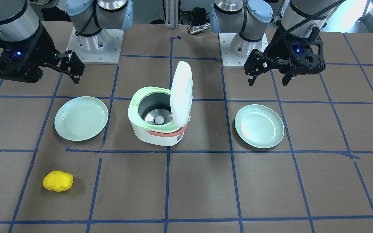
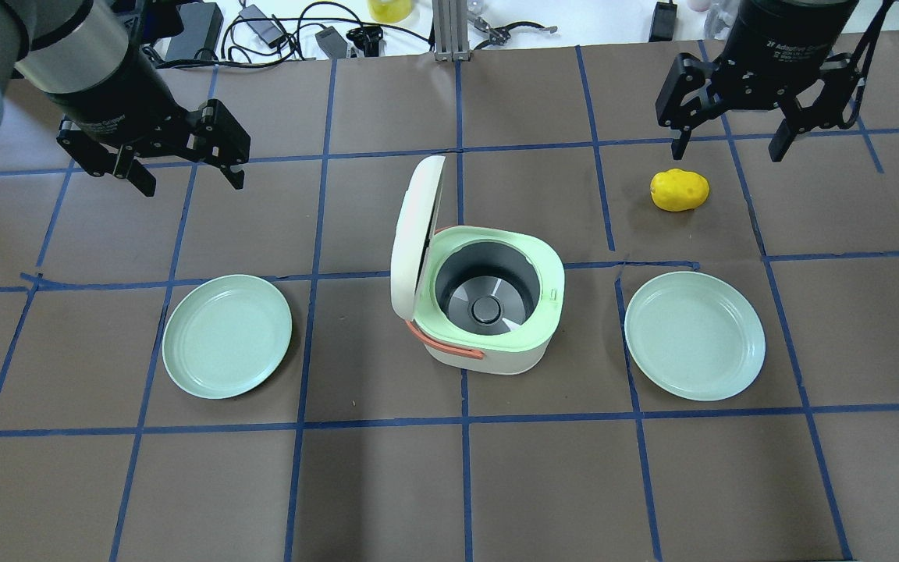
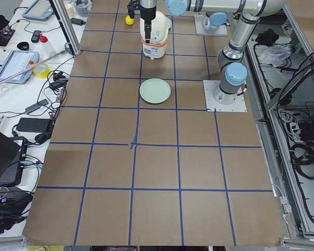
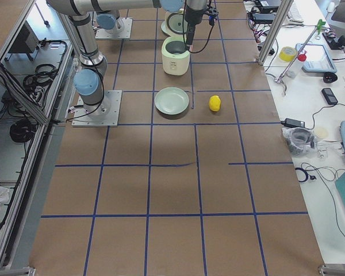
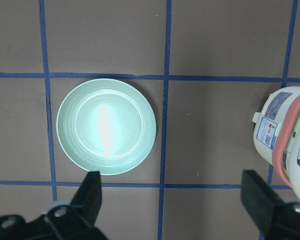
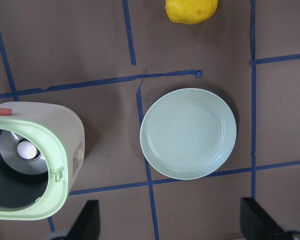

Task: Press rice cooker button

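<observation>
Left gripper [image 2: 190, 178] and right gripper [image 2: 728, 144], overhead view: fingers spread on both, nothing held. Each hangs above the far side of the table, well apart from the rice cooker [image 2: 496, 355] at centre. The lid [image 2: 417, 234] stands open on the robot's left side, so the pot is exposed. A plate [image 2: 227, 336] lies on either side, and a yellow potato [image 2: 680, 190] lies near the right gripper.

Front view: the raised lid's outer face is plain white, with no button seen. It faces sideways toward the left arm.

Side views: cooker too small to add anything.

Left wrist view: only the cooker's side wall with its label is caught at the right edge. The button is not shown.

Right wrist view: open pot and green rim are seen, no button.

Judgement: with the lid up, the press is probably done and nothing is left. If another press is wanted, the button would have to be found first.
</observation>
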